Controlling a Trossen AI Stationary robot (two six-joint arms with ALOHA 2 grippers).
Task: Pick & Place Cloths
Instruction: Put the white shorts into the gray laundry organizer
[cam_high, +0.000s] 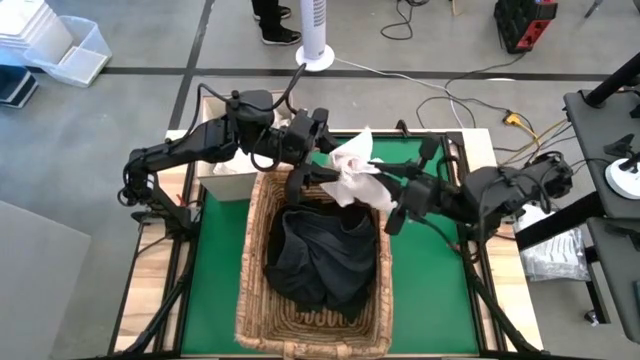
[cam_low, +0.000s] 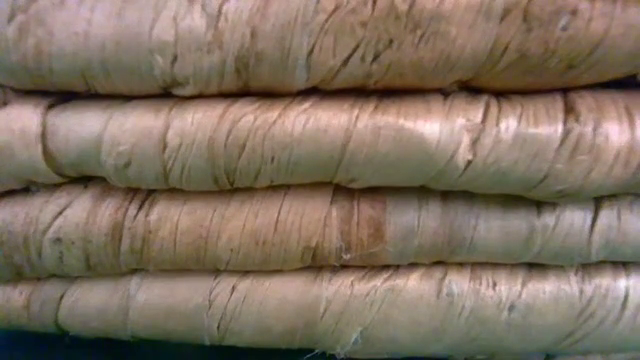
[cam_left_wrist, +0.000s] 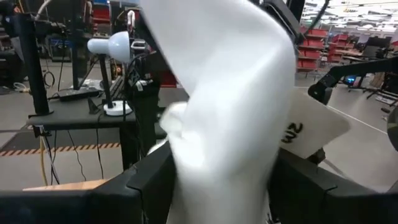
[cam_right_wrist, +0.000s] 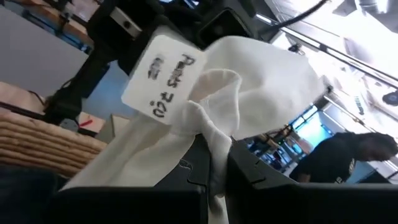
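Overhead, white cloth (cam_high: 356, 172) hangs pinched in right end effector (cam_high: 388, 204) above basket (cam_high: 258, 290).

you've got grey concrete floor (cam_high: 420, 95) w/ dark tape lines, white pedestal fan (cam_high: 315, 40), loose cables (cam_high: 470, 85), red shelving (cam_left_wrist: 317, 46) in bkgd.

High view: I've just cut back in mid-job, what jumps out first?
A white cloth hangs in the air over the far rim of the wicker basket, gathered between both arms. The right gripper has its jaws shut on it, with a handwritten tag showing in its wrist view; the left gripper is at the cloth's other side. Below, a dark cloth fills the basket on the green mat.
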